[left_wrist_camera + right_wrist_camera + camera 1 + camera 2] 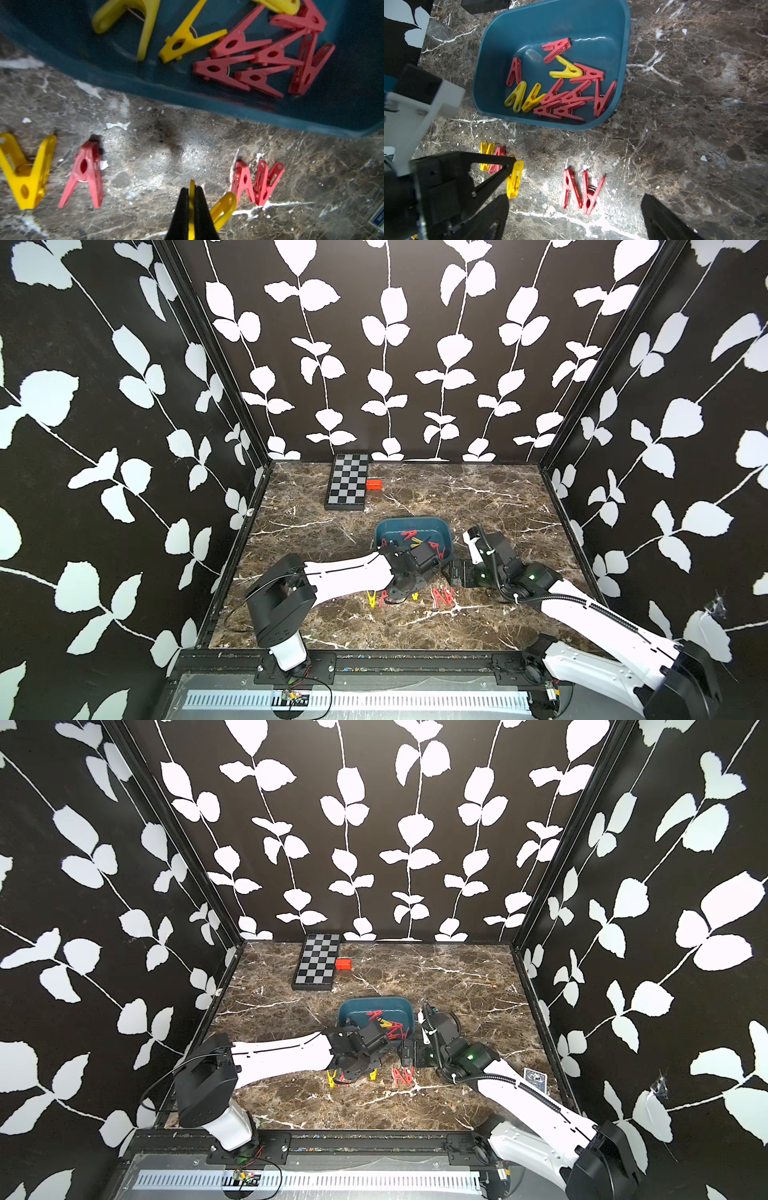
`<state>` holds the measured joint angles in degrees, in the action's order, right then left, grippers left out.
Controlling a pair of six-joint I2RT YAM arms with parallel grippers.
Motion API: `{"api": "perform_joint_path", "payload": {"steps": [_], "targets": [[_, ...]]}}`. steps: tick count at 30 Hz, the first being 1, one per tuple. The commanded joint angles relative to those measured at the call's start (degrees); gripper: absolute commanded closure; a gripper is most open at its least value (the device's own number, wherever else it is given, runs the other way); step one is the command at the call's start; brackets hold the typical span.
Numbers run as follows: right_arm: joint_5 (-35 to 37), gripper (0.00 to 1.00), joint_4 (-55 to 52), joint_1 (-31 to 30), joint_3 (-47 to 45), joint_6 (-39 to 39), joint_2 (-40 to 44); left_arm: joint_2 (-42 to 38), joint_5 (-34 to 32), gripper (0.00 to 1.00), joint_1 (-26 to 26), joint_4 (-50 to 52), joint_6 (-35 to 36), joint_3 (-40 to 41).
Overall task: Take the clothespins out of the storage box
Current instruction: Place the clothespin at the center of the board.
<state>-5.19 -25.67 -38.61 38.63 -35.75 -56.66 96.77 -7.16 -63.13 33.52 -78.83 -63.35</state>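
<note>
Black walls with white leaf vines close in a brown marble tabletop, where the teal storage box sits near the middle with a checkered board and a red-orange block behind it. In both top views the left arm covers the box's near edge and hides part of what its claw carries. The left wrist view shows this: the left claw is clamped on a yellow clothespin outside the box. It is over the tabletop, between a yellow and a red pin on one side and two red pins on the other. The right wrist view looks straight into the box, where the remaining clothespins lie tangled, several red and three yellow. It also shows the right claw with its fingers spread wide, holding nothing, above the red pair. A small blue patterned card shows beside the right arm in a top view.
</note>
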Motion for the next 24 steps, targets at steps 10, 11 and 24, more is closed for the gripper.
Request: {"api": "perform_joint_path", "payload": {"steps": [10, 11, 24], "targets": [[0.71, 0.01, -2.67, 0.2, -3.07, -0.51, 5.55, 4.78, 0.01, 0.94, -2.93, -2.81, -4.4, -1.21], [0.71, 0.01, -2.73, 0.21, -3.33, -0.55, 5.96, 5.15, 0.17, 0.94, -3.0, -2.84, -4.41, -1.39], [0.98, 0.01, -3.17, 0.22, -4.92, -1.24, 8.15, 7.95, 1.63, 0.91, -3.34, -1.93, -4.14, -3.72]]}}
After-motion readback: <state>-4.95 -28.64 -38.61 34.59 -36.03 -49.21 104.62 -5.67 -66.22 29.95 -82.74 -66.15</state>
